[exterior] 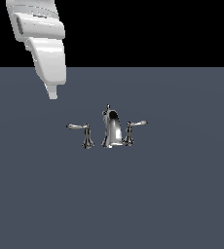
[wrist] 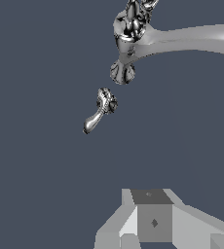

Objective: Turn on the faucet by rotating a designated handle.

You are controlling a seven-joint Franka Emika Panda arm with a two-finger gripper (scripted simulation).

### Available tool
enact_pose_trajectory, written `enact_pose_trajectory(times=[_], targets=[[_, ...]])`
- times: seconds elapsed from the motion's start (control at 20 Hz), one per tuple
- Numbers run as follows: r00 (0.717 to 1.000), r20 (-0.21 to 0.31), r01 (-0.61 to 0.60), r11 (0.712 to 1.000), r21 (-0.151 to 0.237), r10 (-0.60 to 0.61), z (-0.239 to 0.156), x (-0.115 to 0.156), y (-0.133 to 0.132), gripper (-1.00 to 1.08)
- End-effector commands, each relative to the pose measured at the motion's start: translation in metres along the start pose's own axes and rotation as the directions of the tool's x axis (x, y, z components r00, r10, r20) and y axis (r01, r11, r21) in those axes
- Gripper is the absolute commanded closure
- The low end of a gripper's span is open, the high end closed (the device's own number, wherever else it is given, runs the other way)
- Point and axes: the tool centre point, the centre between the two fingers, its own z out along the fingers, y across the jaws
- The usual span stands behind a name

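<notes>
Whether the jaws are parted or closed cannot be told. The gripper point(exterior: 52, 95) hangs well apart from the faucet point(exterior: 111, 129), at about ten o'clock of it in the exterior view. The handle point(exterior: 82, 132), at the spout's nine o'clock, should be met near its lever tip. Open surface surrounds it; only the spout point(exterior: 112, 127) crowds one side.

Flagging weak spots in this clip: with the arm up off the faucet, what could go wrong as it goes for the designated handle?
1. The faucet has two similar chrome levers; the arm could take the shorter upturned lever instead of the handle, the long level one on the exterior view's left.
2. The spout stands close beside the handle, so a descending gripper might clip it.
3. The lever is slim and shiny; contact may slip off rather than rotate it.
</notes>
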Motion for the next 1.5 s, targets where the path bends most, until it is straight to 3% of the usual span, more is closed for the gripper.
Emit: enact_pose_trajectory(times=[0.0, 0.5, 1.05, 1.45], targets=[[0.999, 0.000, -0.039, 0.999, 0.000, 0.039, 0.011, 0.004, -0.009, 1.08], [0.979, -0.003, -0.203, 0.979, -0.007, 0.203, 0.057, 0.025, -0.043, 1.08], [0.921, -0.009, -0.388, 0.921, -0.014, 0.388, 0.110, 0.057, -0.078, 1.08], [0.888, -0.009, -0.460, 0.888, -0.016, 0.460, 0.131, 0.072, -0.090, 1.08]])
